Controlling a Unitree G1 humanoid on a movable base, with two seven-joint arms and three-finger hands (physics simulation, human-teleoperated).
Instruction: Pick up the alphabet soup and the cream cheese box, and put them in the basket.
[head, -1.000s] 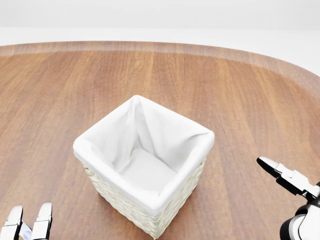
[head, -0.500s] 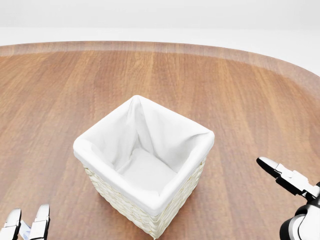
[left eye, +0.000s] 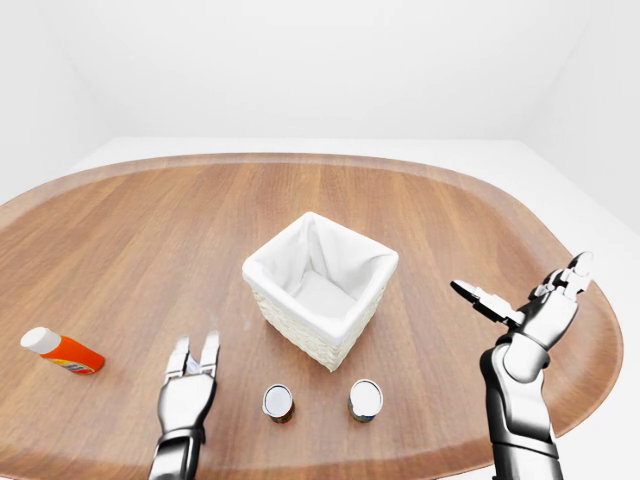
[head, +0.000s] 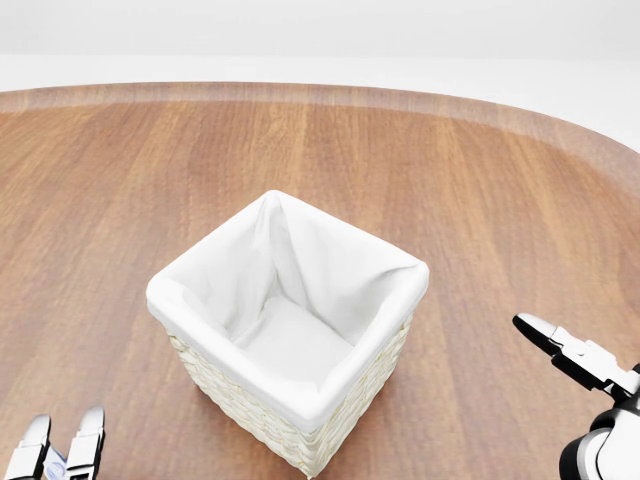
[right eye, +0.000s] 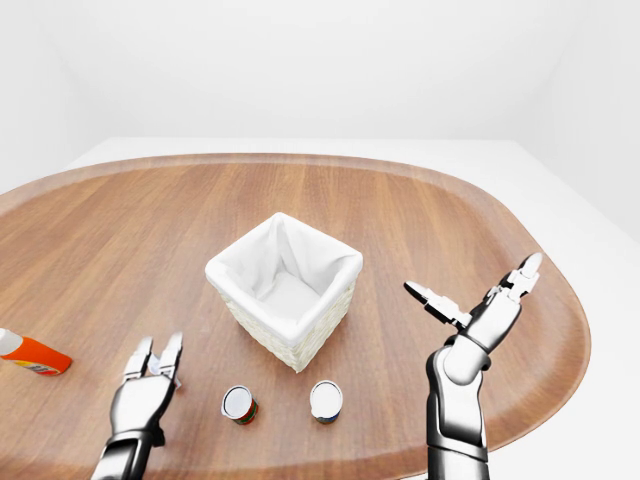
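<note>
The woven basket (left eye: 296, 333) with a white cloth lining stands at the middle of the wooden table; its inside is empty in the head view (head: 352, 238). Two upright cans stand below it in the left-eye view, one on the left (left eye: 277, 402) and one on the right (left eye: 365, 399); the left one shows a red and green label (right eye: 238, 405). I cannot tell which is the alphabet soup. A small white and blue box, likely the cream cheese, shows in part at my left hand's fingers. My left hand (left eye: 197, 346) is open and empty, left of the cans. My right hand (left eye: 522, 290) is open and empty, raised right of the basket.
An orange bottle with a white cap (left eye: 62, 351) lies at the table's left edge. The oval wooden table (left eye: 150, 230) spreads wide around the basket, with its rim close below the cans. White floor and walls surround it.
My left hand's fingertips have shifted very slightly at the bottom left of the head view. The right hand and the basket have not moved.
</note>
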